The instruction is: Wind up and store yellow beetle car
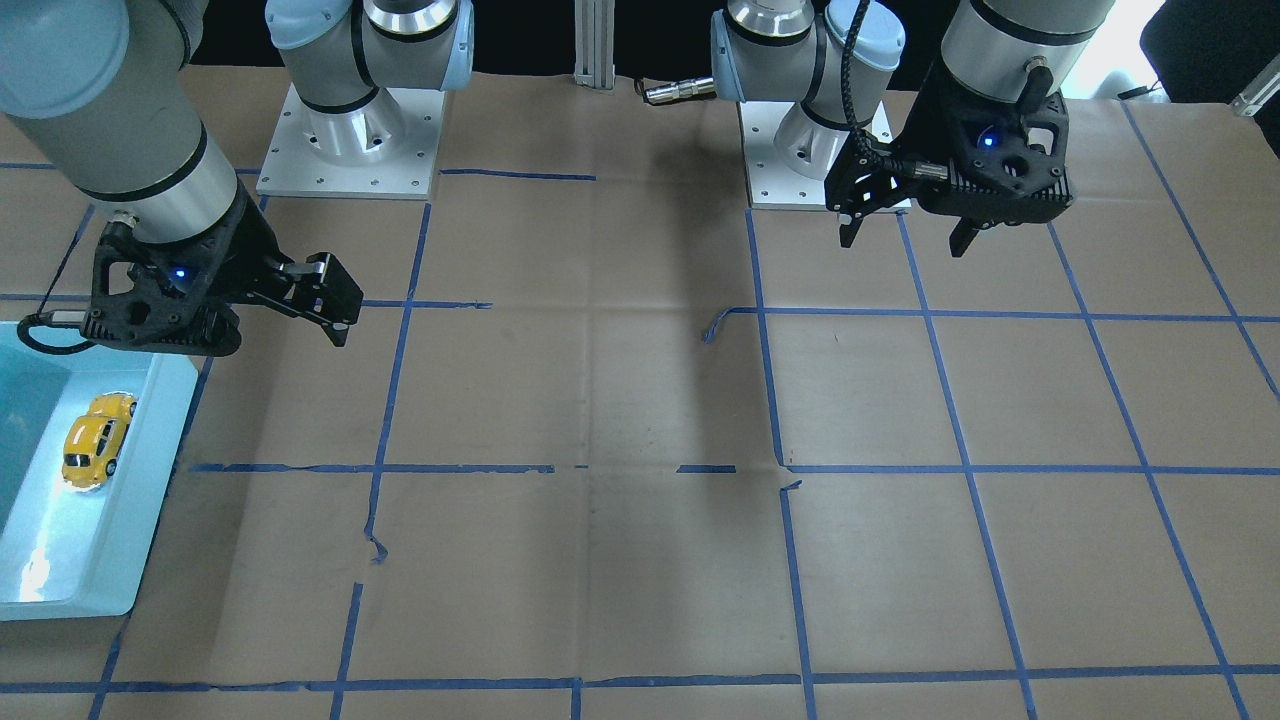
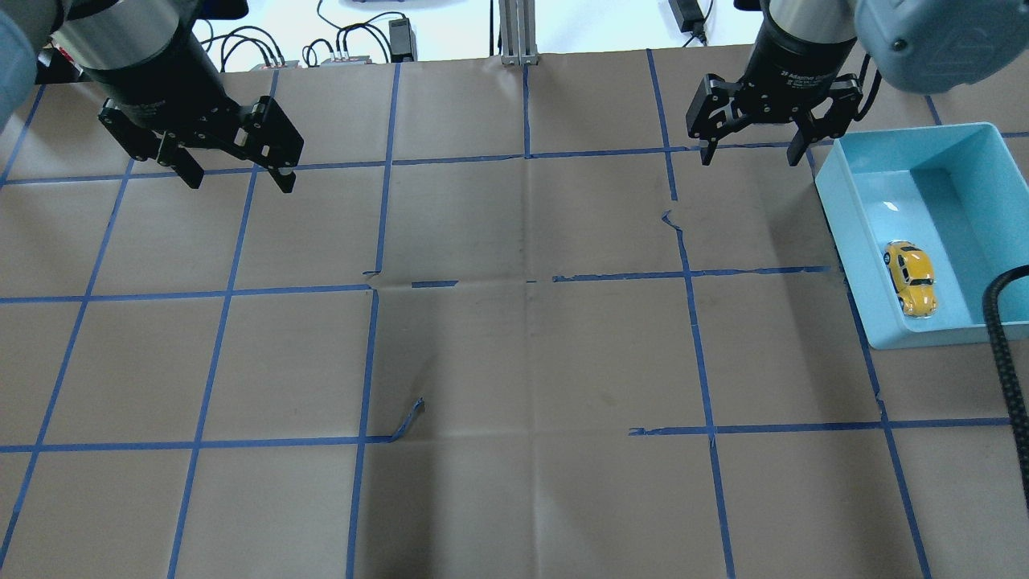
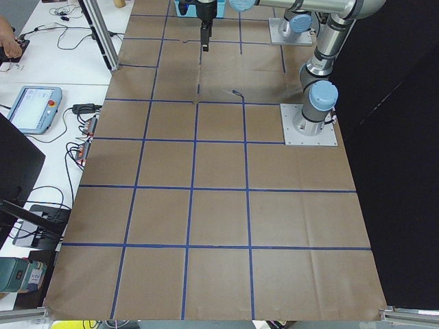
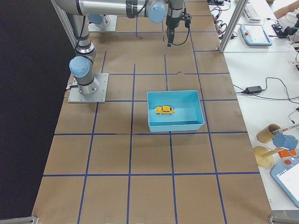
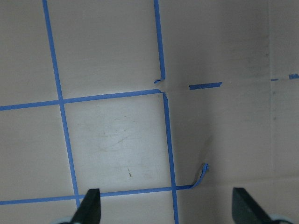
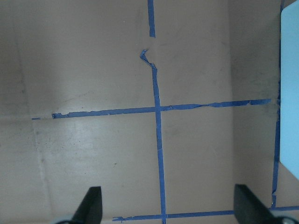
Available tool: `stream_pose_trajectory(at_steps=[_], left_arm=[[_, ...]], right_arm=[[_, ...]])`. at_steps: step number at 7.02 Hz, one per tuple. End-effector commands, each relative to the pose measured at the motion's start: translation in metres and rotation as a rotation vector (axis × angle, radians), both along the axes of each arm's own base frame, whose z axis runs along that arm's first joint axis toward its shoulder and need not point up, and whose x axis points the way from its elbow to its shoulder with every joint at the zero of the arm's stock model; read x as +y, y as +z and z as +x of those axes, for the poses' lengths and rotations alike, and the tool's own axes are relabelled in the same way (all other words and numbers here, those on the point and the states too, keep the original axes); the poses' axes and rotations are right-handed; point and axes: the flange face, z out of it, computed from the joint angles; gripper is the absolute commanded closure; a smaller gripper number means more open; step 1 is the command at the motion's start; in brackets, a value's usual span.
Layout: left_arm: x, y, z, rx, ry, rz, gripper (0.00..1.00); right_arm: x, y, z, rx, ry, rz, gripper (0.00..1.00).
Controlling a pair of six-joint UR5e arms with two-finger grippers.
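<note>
Here, glossy yellow beetle car [image 2: 910,277] in blue tray [image 2: 838,211], left claw [image 2: 239,182], right claw [image 2: 751,158] apart.

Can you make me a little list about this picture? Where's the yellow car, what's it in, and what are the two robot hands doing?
car: yellow beetle car, lying in the bin, nothing holding it
bin: light blue bin, on the robot's right side of the table
left gripper: open, empty, above the table, far from the car
right gripper: open, empty, above the table beside the bin
table: brown paper with blue tape squares
</note>
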Motion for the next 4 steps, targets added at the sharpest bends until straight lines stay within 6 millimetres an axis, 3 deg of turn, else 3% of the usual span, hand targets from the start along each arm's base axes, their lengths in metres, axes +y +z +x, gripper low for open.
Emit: stream_pose_trajectory(at_steps=[1, 4], left_arm=[[0.000, 0.000, 0.000, 0.000, 0.000, 0.000, 0.00], [0.000, 0.000, 0.000, 0.000, 0.000, 0.000, 0.00]], right_arm=[[0.000, -0.005, 0.001, -0.004, -0.010, 0.001, 0.00], [0.004, -0.016, 0.001, -0.005, -0.002, 0.026, 0.00]])
